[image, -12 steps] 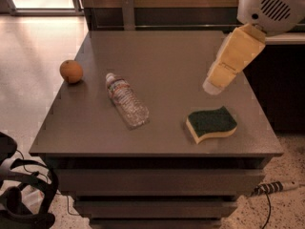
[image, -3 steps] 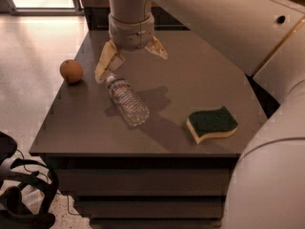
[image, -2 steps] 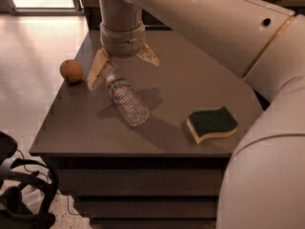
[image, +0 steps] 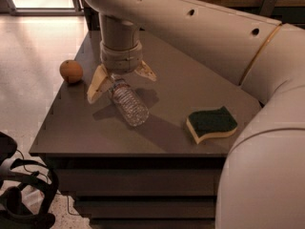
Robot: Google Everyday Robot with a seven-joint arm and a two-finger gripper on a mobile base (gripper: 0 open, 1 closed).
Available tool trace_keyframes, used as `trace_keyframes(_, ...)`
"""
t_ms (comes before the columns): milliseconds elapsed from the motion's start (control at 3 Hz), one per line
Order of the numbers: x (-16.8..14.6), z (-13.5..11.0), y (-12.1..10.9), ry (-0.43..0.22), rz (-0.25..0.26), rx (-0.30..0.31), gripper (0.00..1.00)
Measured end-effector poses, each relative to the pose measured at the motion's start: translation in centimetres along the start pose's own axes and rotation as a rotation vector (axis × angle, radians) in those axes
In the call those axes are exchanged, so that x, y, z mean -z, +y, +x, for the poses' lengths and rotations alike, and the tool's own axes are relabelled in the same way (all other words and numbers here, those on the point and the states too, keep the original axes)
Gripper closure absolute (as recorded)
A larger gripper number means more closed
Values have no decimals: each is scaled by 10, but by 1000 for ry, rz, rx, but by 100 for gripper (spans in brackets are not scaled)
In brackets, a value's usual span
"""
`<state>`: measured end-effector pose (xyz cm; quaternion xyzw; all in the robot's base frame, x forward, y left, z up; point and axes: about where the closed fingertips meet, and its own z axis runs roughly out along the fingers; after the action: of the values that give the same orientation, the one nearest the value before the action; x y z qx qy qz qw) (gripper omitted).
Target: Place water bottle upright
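The water bottle (image: pixel 128 104) is a small clear ribbed plastic bottle lying on its side on the brown table (image: pixel 190 87), left of centre, its base toward the front right. My gripper (image: pixel 120 81) hangs straight down over the bottle's cap end, open, with one cream finger (image: pixel 97 84) to the left of the bottle and the other behind it to the right. The cap is hidden under the gripper. The fingers straddle the bottle's upper end without closing on it.
An orange (image: pixel 71 71) sits near the table's left edge, left of the gripper. A green and yellow sponge (image: pixel 211 123) lies at the front right. My white arm spans the upper right. Dark cables and equipment (image: pixel 19 194) lie on the floor at lower left.
My arm swung from the table's right side over to the bottle. In the last second the gripper has lowered around the bottle's cap end. The bottle has not moved.
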<state>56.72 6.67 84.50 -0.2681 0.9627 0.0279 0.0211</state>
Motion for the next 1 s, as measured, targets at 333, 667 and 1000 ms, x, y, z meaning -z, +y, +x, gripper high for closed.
trace_keyframes(333, -12, 0, -7, -2, -17, -22, 0)
trace_keyframes(667, -23, -5, -7, -5, -37, -16, 19)
trace_keyframes(1000, -24, -6, -6, -7, -37, -15, 41)
